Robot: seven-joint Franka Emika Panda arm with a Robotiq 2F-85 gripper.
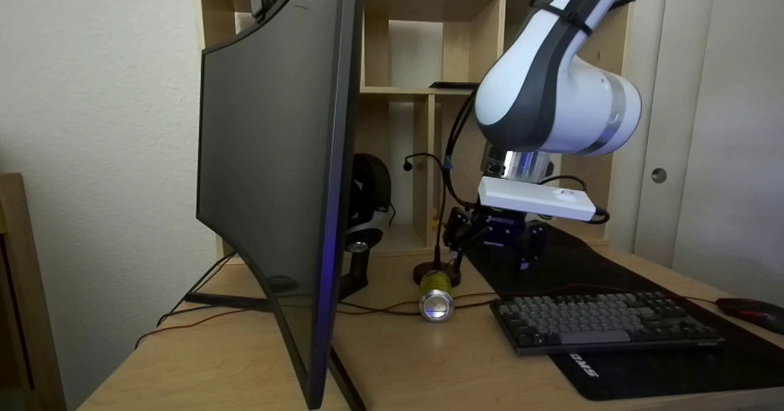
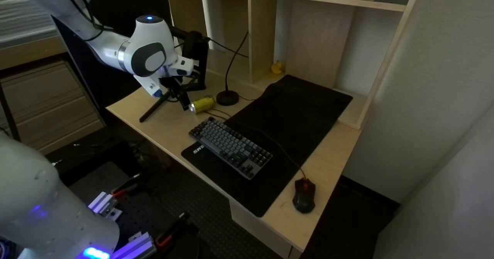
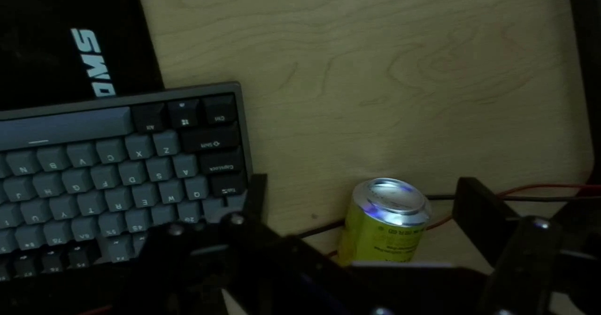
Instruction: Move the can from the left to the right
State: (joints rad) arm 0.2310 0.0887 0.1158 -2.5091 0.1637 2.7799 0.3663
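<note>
the gripper (image 1: 490, 265), bearing "robotiq", is standing with jaws wide apart; between them in the wrist view, the can (image 3: 385, 230) is lying on the desk (image 3: 357, 85), its small print blurring, near the keyboard (image 3: 122, 174), which is showing "tab", "capslock", "ctrl".

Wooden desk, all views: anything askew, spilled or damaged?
Yes. The yellow-green metal drink can lies on its side; such cans usually stand upright. The black-and-grey rectangular keyboard looks misplaced, one end past the edge of the thin black mat. I see no spill or damage.
</note>
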